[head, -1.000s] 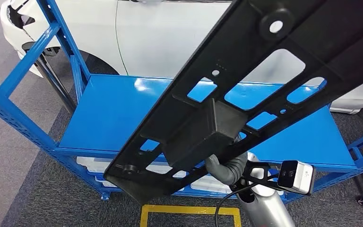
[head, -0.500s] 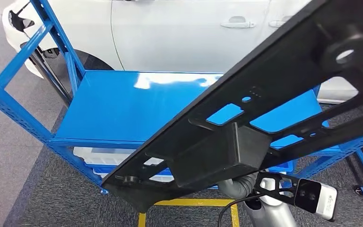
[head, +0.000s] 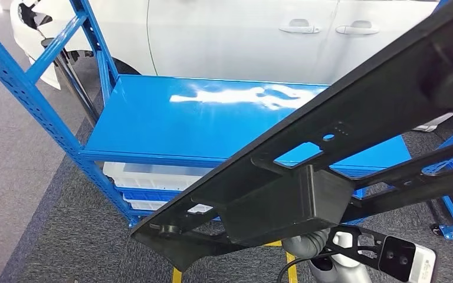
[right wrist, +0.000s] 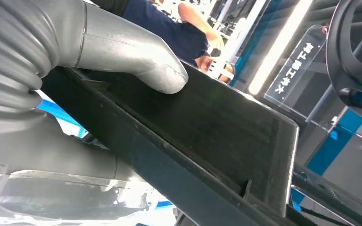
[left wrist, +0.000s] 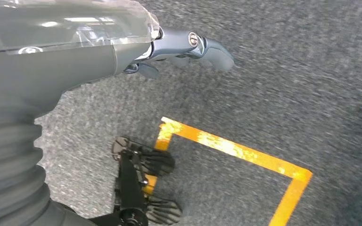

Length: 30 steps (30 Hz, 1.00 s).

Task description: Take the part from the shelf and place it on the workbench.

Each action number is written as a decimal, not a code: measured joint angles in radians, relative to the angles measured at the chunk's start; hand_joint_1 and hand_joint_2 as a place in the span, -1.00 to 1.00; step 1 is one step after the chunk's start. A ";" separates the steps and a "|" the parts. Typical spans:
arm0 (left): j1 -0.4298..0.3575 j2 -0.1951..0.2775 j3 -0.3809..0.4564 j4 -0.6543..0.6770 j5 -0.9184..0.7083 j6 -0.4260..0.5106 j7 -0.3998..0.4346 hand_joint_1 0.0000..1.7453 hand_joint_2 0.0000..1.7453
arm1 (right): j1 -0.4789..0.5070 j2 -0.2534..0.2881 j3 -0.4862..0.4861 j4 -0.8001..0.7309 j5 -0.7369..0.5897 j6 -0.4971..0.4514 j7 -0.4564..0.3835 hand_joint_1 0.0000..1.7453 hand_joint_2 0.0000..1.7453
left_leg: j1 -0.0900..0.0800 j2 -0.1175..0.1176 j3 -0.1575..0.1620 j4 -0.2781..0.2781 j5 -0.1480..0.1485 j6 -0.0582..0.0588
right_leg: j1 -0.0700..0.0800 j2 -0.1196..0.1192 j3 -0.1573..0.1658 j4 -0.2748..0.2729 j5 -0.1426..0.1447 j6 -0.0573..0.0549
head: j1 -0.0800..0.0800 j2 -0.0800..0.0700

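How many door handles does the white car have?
2 in the head view, side by side high on the white car: one handle and another just beside it. The black part may hide more.

Part (head: 342, 135) cut off right; hides right robot hand (head: 307, 244).

The part (head: 342, 147) slants across the front, from low in the middle up to the far right. The right hand (head: 307, 243) is under it, below its box-shaped lump, with the thumb (right wrist: 136, 61) pressed on the part. Behind the part stands the shelf (head: 153, 124), and trays (head: 147, 177) lie on a lower level of it. A car (head: 242, 35) is behind the shelf. The left hand (left wrist: 188, 47) hangs over the floor (left wrist: 287, 70), above a taped line (left wrist: 235, 150).
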 joint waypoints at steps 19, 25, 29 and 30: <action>0.006 -0.027 0.000 0.000 -0.013 0.003 0.024 -1.00 1.00 | 0.006 -0.011 -0.012 0.008 -0.037 0.011 0.000 1.00 1.00 | 0.001 -0.001 -0.148 0.283 -0.076 -0.055 | 0.011 -0.008 0.115 -0.176 0.101 -0.060 | 0.000 0.000; -0.001 -0.029 0.000 0.000 -0.014 -0.002 0.014 -1.00 1.00 | -0.003 -0.018 -0.017 0.011 -0.051 0.021 0.000 1.00 1.00 | -0.010 -0.003 0.056 -0.003 -0.054 -0.027 | 0.015 -0.011 0.066 -0.158 0.146 -0.035 | 0.000 0.000; 0.001 -0.035 0.002 0.000 -0.016 0.002 0.015 -1.00 1.00 | -0.003 -0.023 -0.027 0.011 -0.054 0.032 0.000 1.00 1.00 | -0.004 0.004 0.023 -0.011 -0.011 -0.002 | 0.007 -0.004 0.034 -0.095 0.075 -0.011 | 0.000 0.000; 0.000 -0.036 0.002 0.000 -0.017 0.005 0.016 -1.00 1.00 | -0.004 -0.024 -0.030 0.012 -0.054 0.033 0.000 1.00 1.00 | -0.004 0.005 0.009 -0.011 -0.001 0.001 | 0.004 -0.003 0.017 -0.039 0.023 -0.007 | 0.000 0.000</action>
